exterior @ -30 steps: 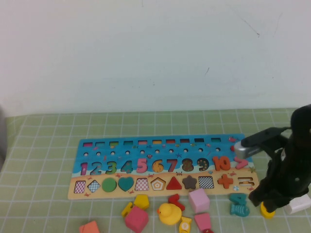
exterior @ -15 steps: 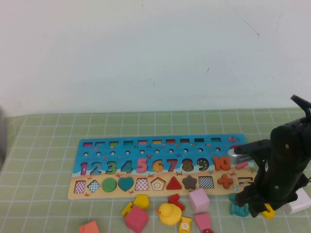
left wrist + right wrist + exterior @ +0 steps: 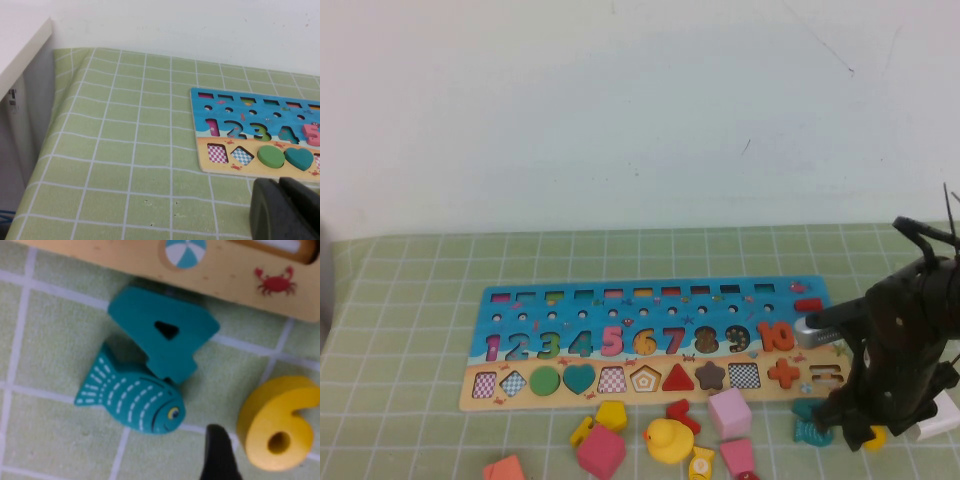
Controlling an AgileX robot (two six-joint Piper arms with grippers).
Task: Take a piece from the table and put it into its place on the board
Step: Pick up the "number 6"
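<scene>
The piece, a yellow numeral "6" point(image 3: 280, 425), lies flat on the green cloth just off the board's right front corner; in the high view only a bit of it point(image 3: 876, 437) shows under my right arm. My right gripper point(image 3: 860, 438) is low over it and open; one dark fingertip point(image 3: 217, 455) stands on the cloth beside the 6, apart from it, and the other finger is out of view. The board point(image 3: 650, 300) lies across the middle of the table. My left gripper point(image 3: 282, 205) is shut and empty, away from the board, off to the left.
A teal "4" point(image 3: 165, 340) and a teal fish point(image 3: 132, 397) lie touching each other beside the 6. A yellow duck point(image 3: 667, 440), pink blocks point(image 3: 730, 412), a yellow pentagon point(image 3: 611, 414) and red pieces lie along the board's front edge. A white block point(image 3: 938, 420) is at the right.
My right arm has swung and settled lower over the yellow 6, now covering most of it in the high view. The pieces and the board have not moved.
</scene>
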